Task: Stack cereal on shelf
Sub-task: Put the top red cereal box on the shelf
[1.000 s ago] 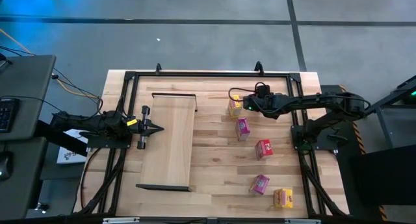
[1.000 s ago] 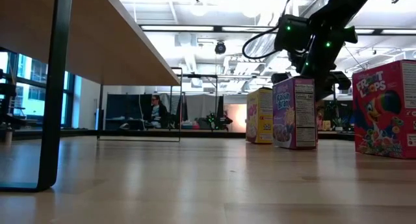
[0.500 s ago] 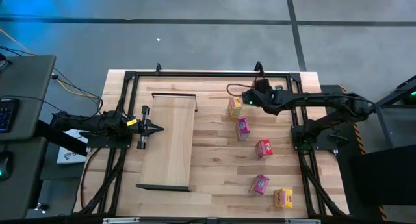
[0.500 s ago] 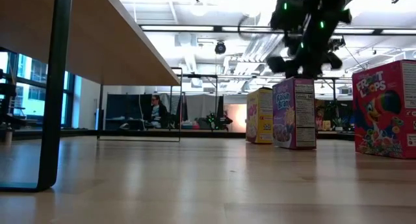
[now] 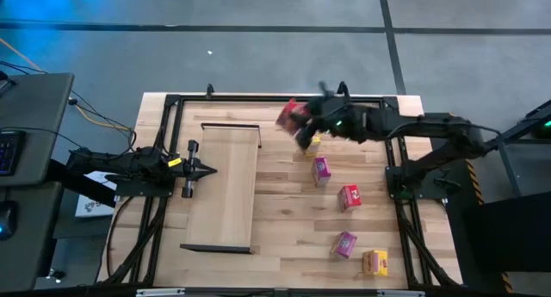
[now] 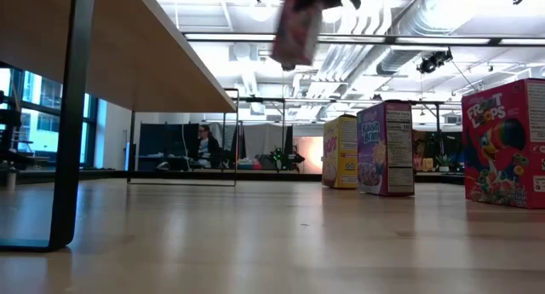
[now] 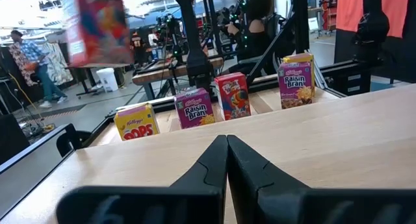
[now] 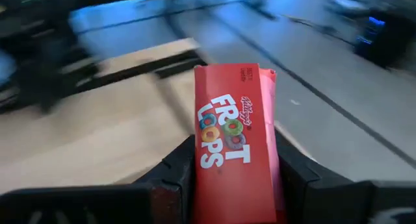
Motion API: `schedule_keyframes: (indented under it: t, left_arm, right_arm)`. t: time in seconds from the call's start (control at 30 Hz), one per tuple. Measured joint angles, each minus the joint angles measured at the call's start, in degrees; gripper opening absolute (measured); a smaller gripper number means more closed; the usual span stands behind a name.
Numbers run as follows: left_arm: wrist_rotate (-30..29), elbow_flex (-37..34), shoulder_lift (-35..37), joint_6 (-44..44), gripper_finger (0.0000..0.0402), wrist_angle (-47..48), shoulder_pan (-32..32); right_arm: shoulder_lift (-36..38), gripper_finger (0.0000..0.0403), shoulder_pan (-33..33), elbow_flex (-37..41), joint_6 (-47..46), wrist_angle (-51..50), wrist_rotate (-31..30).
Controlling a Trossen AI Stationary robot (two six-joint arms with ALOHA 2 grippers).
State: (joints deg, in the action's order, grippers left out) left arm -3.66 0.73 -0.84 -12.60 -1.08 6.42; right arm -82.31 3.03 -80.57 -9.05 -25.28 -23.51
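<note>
My right gripper (image 5: 303, 125) is high above the table's far side, shut on a red Froot Loops cereal box (image 5: 290, 116). That box also appears high up in the low view (image 6: 296, 28). Just beneath the gripper a yellow box (image 5: 315, 143) stands on the tabletop. Two pink boxes (image 5: 321, 170) (image 5: 344, 244), a red one (image 5: 349, 196) and a yellow one (image 5: 374, 262) stand upright on the table's right half. The pale wood shelf (image 5: 225, 185) stands left of centre. My left gripper (image 5: 207, 169) waits shut over the shelf's left edge. My right gripper pinches the red box's two broad faces (image 8: 273, 165) between its two fingers (image 8: 177, 175), with a narrow printed side turned toward the wrist. The fingers come from the table's right, slanting a little downward. The box sticks out beyond them, tilted and lifted clear of the table.
A black metal frame (image 5: 258, 98) runs round the tabletop. The shelf's thin black rails (image 5: 231, 125) stand at its far and near ends. Bare tabletop lies between the shelf and the row of boxes. A person (image 6: 204, 141) sits in the room behind.
My right gripper has risen from beside the far yellow box and swung toward the table's left, rolling its wrist. The red box has come up with it and hangs tilted, clear of the table. The other boxes stay put.
</note>
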Motion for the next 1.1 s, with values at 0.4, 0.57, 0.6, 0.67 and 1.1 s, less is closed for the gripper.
schedule_keyframes:
  t: [0.4,0.57,0.6,0.67,1.1]
  left_arm:
    - [0.0,0.0,0.0,0.0,0.0000,0.0,0.0]
    - [0.0,0.0,0.0,0.0,0.0000,0.0,0.0]
    - [0.0,0.0,0.0,0.0,0.0000,0.0,0.0]
    - [0.0,0.0,0.0,0.0,0.0000,0.0,0.0]
    - [0.0,0.0,0.0,0.0,0.0000,0.0,0.0]
  right_arm:
    - [-22.8,0.0118,-8.4,-25.1,13.2,-10.5,5.5]
    - [-26.8,0.0118,-6.9,-31.4,9.0,-11.3,3.9]
    - [-27.2,0.0118,-6.3,-32.0,7.1,-11.3,3.6]
    - [-27.8,0.0118,-5.1,-32.2,2.8,-11.5,2.4]
    - [-28.4,0.0118,-1.4,-32.1,-18.9,-12.6,2.8]
